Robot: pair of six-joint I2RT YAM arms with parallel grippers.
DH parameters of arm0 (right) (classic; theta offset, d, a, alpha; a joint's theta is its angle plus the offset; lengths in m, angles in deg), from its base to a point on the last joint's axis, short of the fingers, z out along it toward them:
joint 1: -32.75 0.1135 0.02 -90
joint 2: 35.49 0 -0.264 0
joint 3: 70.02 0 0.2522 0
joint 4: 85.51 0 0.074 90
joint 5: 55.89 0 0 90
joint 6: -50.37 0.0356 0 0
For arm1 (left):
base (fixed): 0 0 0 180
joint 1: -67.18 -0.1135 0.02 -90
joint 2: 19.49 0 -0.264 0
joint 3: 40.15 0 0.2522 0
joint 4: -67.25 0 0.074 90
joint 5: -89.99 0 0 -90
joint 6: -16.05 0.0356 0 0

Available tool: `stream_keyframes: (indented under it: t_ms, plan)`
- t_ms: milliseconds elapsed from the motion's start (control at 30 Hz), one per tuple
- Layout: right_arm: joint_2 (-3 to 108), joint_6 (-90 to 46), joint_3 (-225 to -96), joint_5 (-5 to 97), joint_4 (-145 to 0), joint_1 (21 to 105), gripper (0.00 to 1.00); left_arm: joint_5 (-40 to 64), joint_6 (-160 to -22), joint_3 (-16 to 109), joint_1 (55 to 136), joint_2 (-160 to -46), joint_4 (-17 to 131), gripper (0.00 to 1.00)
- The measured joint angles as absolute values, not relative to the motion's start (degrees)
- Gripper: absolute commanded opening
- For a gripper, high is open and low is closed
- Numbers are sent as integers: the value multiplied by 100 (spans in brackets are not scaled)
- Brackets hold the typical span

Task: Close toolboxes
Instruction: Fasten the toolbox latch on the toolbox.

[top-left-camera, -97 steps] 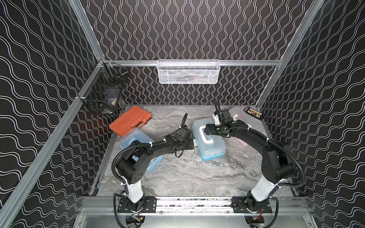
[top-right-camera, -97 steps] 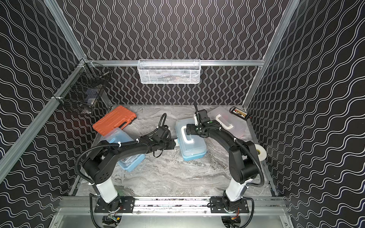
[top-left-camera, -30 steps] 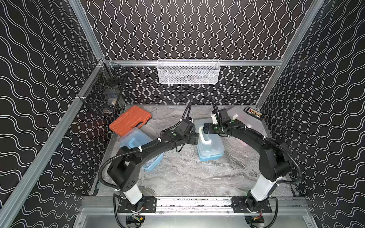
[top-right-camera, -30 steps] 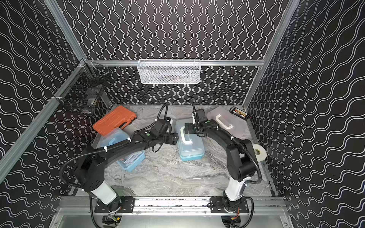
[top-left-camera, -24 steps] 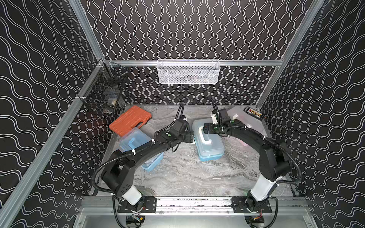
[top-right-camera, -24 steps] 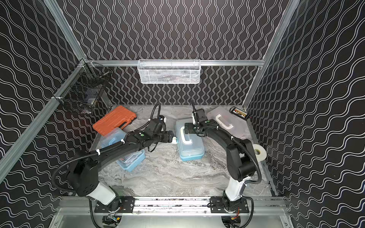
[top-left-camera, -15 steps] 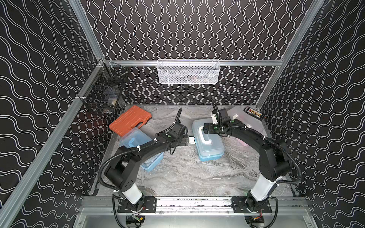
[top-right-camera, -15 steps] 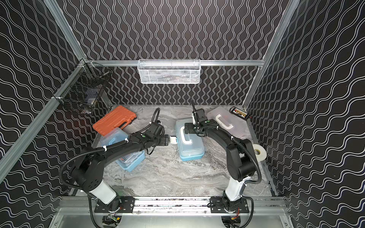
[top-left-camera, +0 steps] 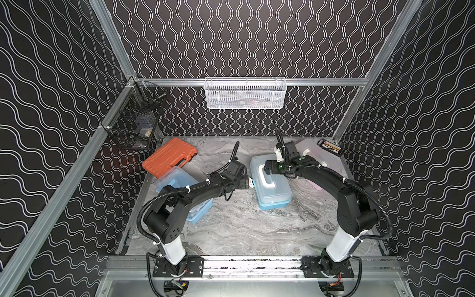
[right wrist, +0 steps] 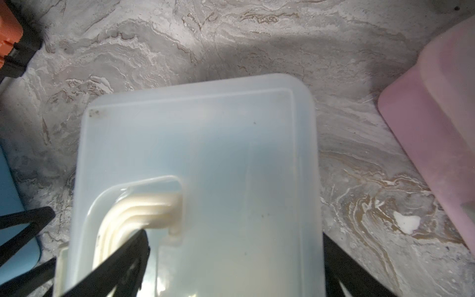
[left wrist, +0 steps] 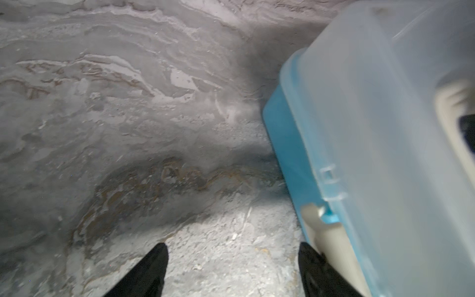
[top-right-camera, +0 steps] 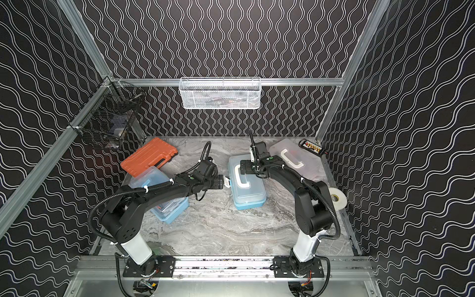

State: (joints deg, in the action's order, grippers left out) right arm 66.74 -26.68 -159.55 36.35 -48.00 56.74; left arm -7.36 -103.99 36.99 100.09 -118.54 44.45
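Left end effector (left wrist: 232, 248), released, sits by the middle toolbox's (top-left-camera: 275, 190) latch (left wrist: 329, 241) on the desk (top-left-camera: 244, 226); right end effector (right wrist: 234, 234), released too, straddles its lid (right wrist: 218, 141). Light, slick, probably flexible plastic: you should push at the latch.

Spread tool (right wrist: 234, 235) over translucent toolbox lid (right wrist: 205, 133)

toolbox lid (right wrist: 200, 144): frosted transl. plastic, smooth | base (left wrist: 285, 144): blue plastic | tabletop (left wrist: 128, 102): grey marble-look, matt | orange case (top-left-camera: 168, 156): ribbed plastic

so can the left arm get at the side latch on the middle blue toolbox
probably yes: the left gripper sits open beside the side latch of the middle blue toolbox, one finger almost against it, nothing between them
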Motion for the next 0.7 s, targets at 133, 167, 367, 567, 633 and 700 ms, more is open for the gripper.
stream_keyframes:
  t_ms: [133,167,367,567,633,700]
  plan:
    - [6690,-2668,-15959,3638,-4798,5674,96,-616,-10377,3780,10096,-11867,4598,84]
    - [6690,-2668,-15959,3638,-4798,5674,96,-618,-10375,3780,10103,-11882,4616,84]
    - [6698,-2668,-15959,3640,-4798,5674,96,-609,-10377,3780,10138,-11941,4622,84]
    - [6698,-2668,-15964,3644,-4796,5674,96,-537,-10380,3777,10144,-12011,4773,84]
    - [6696,-2668,-15964,3648,-4798,5674,96,-537,-10384,3777,10149,-12107,4823,84]
    - [6696,-2668,-15964,3653,-4798,5674,96,-594,-10393,3777,10149,-12221,4821,84]
